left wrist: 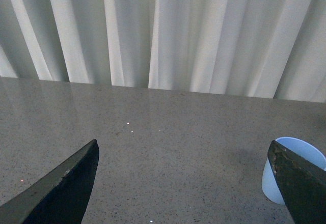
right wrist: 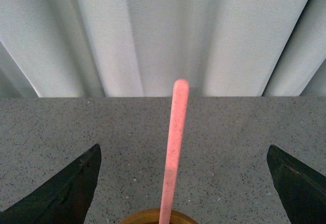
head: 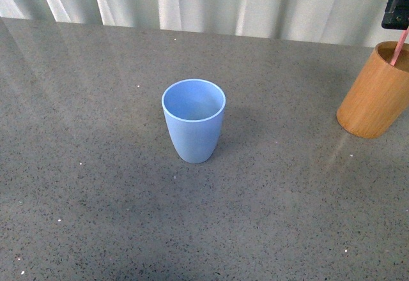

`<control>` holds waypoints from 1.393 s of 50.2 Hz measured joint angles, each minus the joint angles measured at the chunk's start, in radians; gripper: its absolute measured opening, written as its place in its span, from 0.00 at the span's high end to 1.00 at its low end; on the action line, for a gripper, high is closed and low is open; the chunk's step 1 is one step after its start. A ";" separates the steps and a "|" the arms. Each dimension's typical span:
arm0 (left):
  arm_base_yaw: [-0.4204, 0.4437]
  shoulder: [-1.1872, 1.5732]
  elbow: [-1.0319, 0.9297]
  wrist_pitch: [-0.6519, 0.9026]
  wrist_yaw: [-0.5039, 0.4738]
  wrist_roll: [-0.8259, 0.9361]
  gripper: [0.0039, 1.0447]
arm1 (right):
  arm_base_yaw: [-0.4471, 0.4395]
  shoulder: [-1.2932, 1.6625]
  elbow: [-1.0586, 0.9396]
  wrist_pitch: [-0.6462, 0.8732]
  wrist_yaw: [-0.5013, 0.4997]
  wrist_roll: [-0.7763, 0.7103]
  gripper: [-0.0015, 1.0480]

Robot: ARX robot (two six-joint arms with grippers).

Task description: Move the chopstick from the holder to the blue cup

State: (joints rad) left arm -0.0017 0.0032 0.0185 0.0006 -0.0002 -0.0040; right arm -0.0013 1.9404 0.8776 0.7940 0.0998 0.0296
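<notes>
The blue cup (head: 193,121) stands upright and empty at the table's middle; its edge also shows in the left wrist view (left wrist: 277,175). The orange-brown holder (head: 376,92) stands at the far right with one thin pink chopstick (head: 401,45) leaning out of it. My right gripper (head: 395,11) hangs just above the holder, cut off by the frame edge. In the right wrist view it (right wrist: 184,152) is open, with the chopstick (right wrist: 173,147) standing untouched between the jaws and the holder's rim (right wrist: 153,217) just below. My left gripper (left wrist: 183,183) is open and empty, with the blue cup beside one finger (left wrist: 300,183).
The grey speckled table (head: 96,166) runs back to a white pleated curtain (head: 211,0). Nothing else stands on it in view.
</notes>
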 joint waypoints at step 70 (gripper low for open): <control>0.000 0.000 0.000 0.000 0.000 0.000 0.06 | 0.003 0.098 0.080 0.010 -0.013 -0.016 0.90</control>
State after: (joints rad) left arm -0.0017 0.0032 0.0185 0.0006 0.0002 -0.0040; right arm 0.0013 2.0384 0.9577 0.8043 0.0864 0.0132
